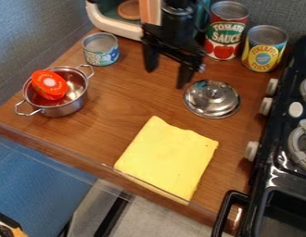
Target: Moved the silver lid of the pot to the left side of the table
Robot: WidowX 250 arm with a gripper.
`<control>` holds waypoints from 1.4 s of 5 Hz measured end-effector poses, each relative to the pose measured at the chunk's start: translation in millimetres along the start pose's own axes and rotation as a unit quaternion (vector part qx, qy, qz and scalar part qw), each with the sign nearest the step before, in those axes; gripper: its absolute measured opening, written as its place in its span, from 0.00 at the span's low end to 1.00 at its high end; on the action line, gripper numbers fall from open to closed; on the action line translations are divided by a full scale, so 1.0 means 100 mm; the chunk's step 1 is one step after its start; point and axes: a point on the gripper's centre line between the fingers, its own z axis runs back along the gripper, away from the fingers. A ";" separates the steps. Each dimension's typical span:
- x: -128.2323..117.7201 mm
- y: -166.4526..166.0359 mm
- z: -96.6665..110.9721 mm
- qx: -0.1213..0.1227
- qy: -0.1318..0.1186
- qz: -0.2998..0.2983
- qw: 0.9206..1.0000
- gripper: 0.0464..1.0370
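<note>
My gripper (165,77) hangs over the back middle of the wooden table, open, with its two fingers spread apart and nothing between them. The silver lid (211,98), round with a small knob on top, lies on the right part of the table, a little in front and to the right of the gripper. At the left stands the silver pot (72,103) with two loop handles, uncovered, with a red object (49,85) resting in it.
A yellow cloth (167,159) lies at the front edge. Cans stand behind: a small one (100,49) at left, a red one (226,30) and a yellow one (264,48) at right. A black stove (285,171) borders the right side.
</note>
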 end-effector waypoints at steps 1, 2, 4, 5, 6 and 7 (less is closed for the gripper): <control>0.19 -0.17 -0.08 -0.003 -0.001 -0.007 1.000 0.96; 0.34 -0.30 -0.17 -0.008 -0.001 -0.013 1.000 0.96; 0.49 -0.42 -0.33 -0.021 0.003 -0.012 1.000 0.90; 0.56 -0.44 -0.33 -0.026 -0.003 -0.006 1.000 0.62; 0.56 -0.43 -0.33 -0.025 -0.006 -0.005 1.000 0.32; 0.54 -0.44 -0.36 -0.025 -0.003 -0.006 1.000 0.24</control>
